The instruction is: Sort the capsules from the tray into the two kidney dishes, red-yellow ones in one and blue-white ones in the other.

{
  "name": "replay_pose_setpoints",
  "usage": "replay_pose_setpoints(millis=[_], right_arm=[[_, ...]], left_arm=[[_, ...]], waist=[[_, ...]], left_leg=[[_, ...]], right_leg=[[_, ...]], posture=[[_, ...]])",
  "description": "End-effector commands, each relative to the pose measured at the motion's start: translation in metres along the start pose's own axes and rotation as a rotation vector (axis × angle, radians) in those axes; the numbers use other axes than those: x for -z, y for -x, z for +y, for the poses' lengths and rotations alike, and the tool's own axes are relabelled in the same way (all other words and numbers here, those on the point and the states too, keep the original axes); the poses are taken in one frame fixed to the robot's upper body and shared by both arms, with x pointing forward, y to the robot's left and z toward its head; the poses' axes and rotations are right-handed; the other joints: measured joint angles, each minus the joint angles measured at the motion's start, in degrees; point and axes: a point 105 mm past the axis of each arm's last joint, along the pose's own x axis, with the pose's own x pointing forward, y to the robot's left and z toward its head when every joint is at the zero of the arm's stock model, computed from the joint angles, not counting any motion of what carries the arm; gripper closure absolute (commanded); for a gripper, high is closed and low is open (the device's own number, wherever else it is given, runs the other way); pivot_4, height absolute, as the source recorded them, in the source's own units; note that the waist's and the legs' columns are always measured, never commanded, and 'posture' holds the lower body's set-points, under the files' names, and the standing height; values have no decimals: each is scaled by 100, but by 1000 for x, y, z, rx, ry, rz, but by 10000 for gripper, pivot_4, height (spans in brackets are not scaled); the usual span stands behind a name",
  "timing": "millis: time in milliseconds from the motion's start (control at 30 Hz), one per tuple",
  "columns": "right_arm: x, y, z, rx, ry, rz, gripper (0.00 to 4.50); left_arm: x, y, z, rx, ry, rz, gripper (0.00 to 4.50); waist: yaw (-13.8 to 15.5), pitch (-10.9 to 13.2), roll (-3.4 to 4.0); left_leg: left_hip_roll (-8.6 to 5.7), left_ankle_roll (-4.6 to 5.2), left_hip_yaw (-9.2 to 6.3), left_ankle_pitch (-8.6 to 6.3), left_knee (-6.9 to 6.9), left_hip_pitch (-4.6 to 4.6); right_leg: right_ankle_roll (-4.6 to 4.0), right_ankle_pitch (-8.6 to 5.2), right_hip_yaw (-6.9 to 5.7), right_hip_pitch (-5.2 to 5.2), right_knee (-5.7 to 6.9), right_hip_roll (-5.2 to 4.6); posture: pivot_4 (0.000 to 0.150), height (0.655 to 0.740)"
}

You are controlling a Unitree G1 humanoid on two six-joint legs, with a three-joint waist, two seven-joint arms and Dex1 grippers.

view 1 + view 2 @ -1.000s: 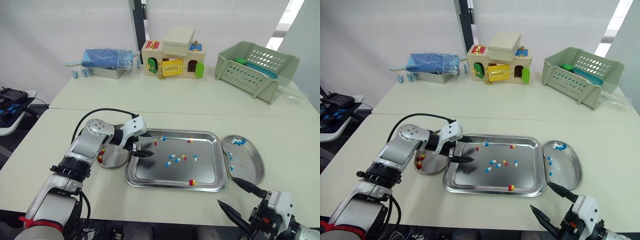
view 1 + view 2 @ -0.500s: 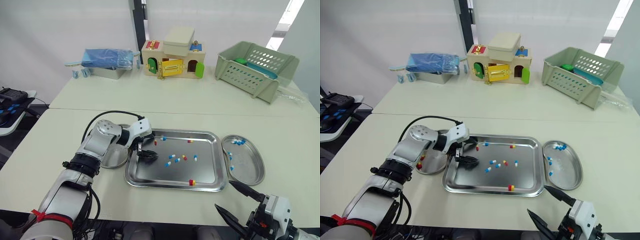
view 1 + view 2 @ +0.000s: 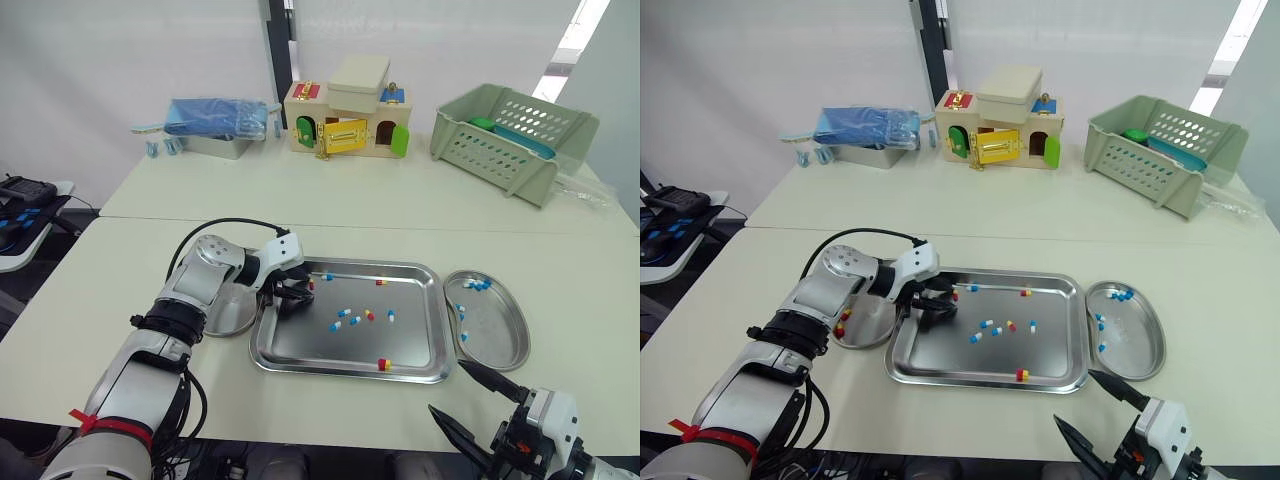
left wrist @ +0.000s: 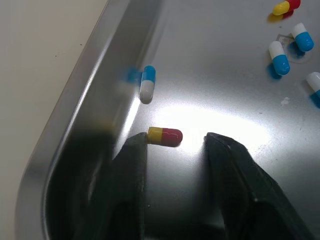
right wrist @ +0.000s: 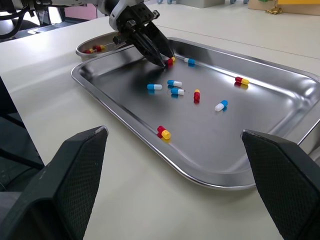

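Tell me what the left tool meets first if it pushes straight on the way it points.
Probably the red-yellow capsule lying just ahead of the left tool, then the tray floor.

The near table (image 3: 110,300) carries a steel tray (image 3: 310,348) at its middle, with a left dish (image 3: 226,318) and a right dish (image 3: 497,332) just beside its short sides. The far table (image 3: 400,190) holds a tin (image 3: 214,146), a toy house (image 3: 345,118) and a green basket (image 3: 505,135).
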Motion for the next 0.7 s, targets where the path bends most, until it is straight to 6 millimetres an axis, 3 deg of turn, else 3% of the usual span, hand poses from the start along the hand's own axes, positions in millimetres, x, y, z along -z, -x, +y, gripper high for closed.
replay_pose_setpoints(millis=[33,67,467,700], right_arm=[[-10,-2,4,-16,26,-25,0],[-10,-2,4,-17,26,-24,0],[-10,-3,3,-24,30,-25,0],[-11,1,10,-80,34,-18,0]], left_arm=[[1,0,0,0,-9,16,38881],[2,0,0,1,-9,17,41380],[-4,7,0,-3,-20,-14,41480],[-14,44,-4,-55,27,-76,41480]], waist=[[-1,0,0],[0,0,0],[-1,0,0],[-44,0,0]], left_leg=[[0,0,0,0,0,0],[0,0,0,0,0,0],[0,0,-1,0,0,0],[1,0,-7,0,-1,-2]], right_leg=[[0,0,0,0,0,0],[0,0,0,0,0,0],[0,0,-1,1,0,0],[0,0,-5,0,-1,1]], posture=[[1500,7400],[1500,7400],[1500,7400],[1500,7400]])
